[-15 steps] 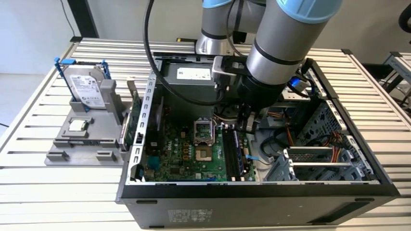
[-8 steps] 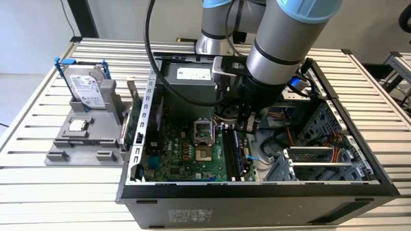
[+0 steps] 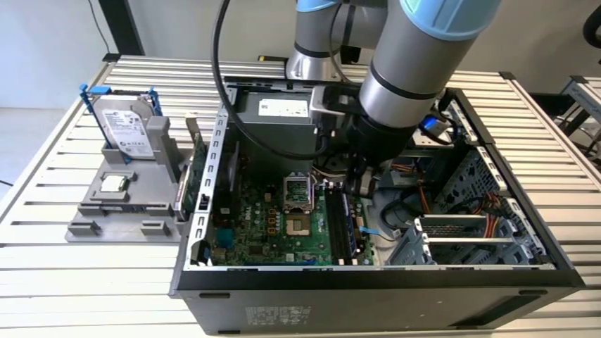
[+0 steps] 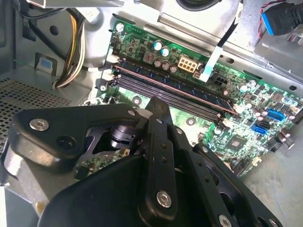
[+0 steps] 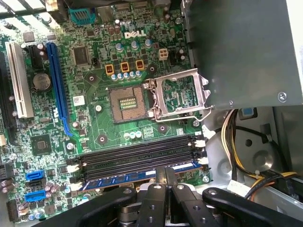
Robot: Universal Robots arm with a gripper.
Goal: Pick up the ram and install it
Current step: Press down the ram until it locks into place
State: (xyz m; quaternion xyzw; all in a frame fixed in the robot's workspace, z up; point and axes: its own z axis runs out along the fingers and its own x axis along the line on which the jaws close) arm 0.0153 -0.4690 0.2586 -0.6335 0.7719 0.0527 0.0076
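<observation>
The gripper (image 5: 165,177) hangs just above the ram (image 5: 137,177), which sits in the motherboard's (image 5: 94,127) outermost slot; jaws closed, holding nothing

White lettering (image 5: 135,34) is printed on the motherboard (image 5: 94,142), at twelve o'clock from the open CPU socket (image 5: 127,101). In the exterior view, white labels sit on the hard drive (image 3: 127,127), the power supply (image 3: 284,108) and the case front (image 3: 279,313); their print is illegible.
</observation>
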